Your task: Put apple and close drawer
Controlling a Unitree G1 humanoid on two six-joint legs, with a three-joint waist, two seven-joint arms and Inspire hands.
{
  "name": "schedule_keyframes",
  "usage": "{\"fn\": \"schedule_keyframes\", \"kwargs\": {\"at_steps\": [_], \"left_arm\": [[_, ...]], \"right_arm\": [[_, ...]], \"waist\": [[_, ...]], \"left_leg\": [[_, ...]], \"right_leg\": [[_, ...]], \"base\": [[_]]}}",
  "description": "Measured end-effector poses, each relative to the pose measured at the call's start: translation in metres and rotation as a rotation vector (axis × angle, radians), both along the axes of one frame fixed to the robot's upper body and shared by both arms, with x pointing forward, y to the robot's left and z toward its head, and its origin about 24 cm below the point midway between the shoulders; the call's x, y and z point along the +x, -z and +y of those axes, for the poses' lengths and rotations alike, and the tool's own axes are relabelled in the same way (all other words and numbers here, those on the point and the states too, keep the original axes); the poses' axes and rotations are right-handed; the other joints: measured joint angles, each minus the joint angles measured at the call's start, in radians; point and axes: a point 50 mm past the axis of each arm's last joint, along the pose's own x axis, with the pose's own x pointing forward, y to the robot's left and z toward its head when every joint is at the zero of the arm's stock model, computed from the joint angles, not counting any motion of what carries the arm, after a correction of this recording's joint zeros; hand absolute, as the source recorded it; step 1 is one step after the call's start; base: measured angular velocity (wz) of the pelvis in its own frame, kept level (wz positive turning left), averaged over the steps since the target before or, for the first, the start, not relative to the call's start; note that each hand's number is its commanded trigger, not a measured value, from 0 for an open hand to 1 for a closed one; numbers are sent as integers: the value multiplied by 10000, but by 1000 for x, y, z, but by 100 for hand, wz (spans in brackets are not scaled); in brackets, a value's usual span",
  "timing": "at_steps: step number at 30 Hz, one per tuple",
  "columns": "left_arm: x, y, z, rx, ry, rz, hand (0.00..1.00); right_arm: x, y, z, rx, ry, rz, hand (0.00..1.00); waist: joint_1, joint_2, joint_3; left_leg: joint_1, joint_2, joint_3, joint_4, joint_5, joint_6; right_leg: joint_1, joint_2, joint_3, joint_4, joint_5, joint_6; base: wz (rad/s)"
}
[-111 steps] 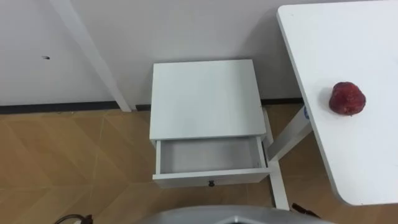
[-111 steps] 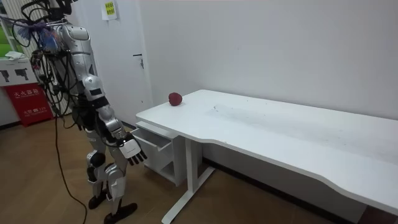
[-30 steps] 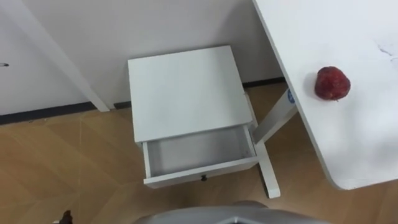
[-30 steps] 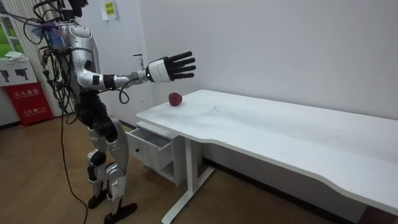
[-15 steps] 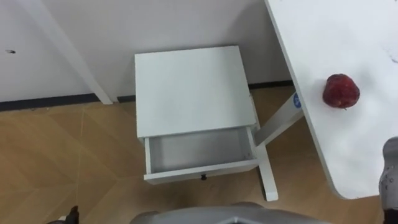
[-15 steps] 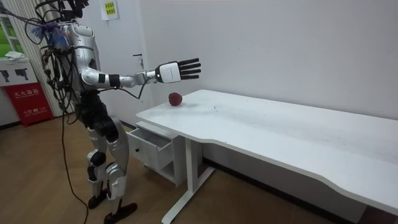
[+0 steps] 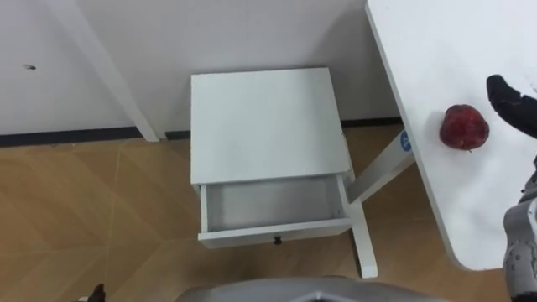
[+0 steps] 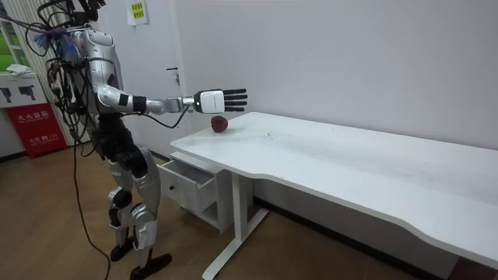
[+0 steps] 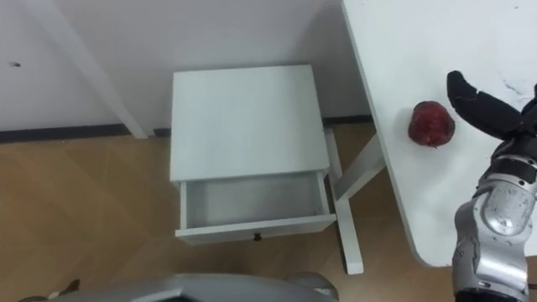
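Observation:
A dark red apple [image 7: 464, 127] lies near the left end of the white table [image 7: 470, 50], close to the wall. My right hand [image 9: 491, 113] is open, fingers straight, reaching over the table just right of the apple and not touching it. In the room view the right hand [image 8: 222, 100] hovers a little above the apple [image 8: 219, 124]. Left of the table stands a white nightstand [image 7: 264, 126], and its drawer [image 7: 273, 205] is pulled open and empty. I stand on the wooden floor in front of the nightstand.
The table's white leg [image 7: 369, 180] stands right beside the open drawer. A white slanted beam [image 7: 101, 67] runs down the wall to the nightstand's left. A red box [image 8: 35, 124] sits behind me, and wooden floor [image 7: 92, 218] spreads left of the nightstand.
My right arm has come up from my side to just above the apple, and the hand has entered the eye views from the right. The camera has shifted a little.

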Motion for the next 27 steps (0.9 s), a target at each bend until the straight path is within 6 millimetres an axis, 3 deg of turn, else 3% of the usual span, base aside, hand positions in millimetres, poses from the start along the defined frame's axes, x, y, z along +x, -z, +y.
{"fn": "schedule_keyframes", "kwargs": {"at_steps": [17, 27], "left_arm": [[12, 2, -8, -91, 565, -118, 0], [10, 4, -9, -478, 606, 107, 0]], "right_arm": [[4, 34, 27, -926, -2306, 2270, 0], [4, 44, 29, -1036, -3162, 3036, 0]], "waist": [[14, 112, 37], [17, -23, 37]], "left_leg": [[26, 3, -4, 6, -1, 0], [50, 4, -11, 32, -2, 3]], "right_leg": [[115, -7, 3, 36, 19, -4], [140, -23, -5, 84, 19, -4]], "base": [[0], [0]]}}
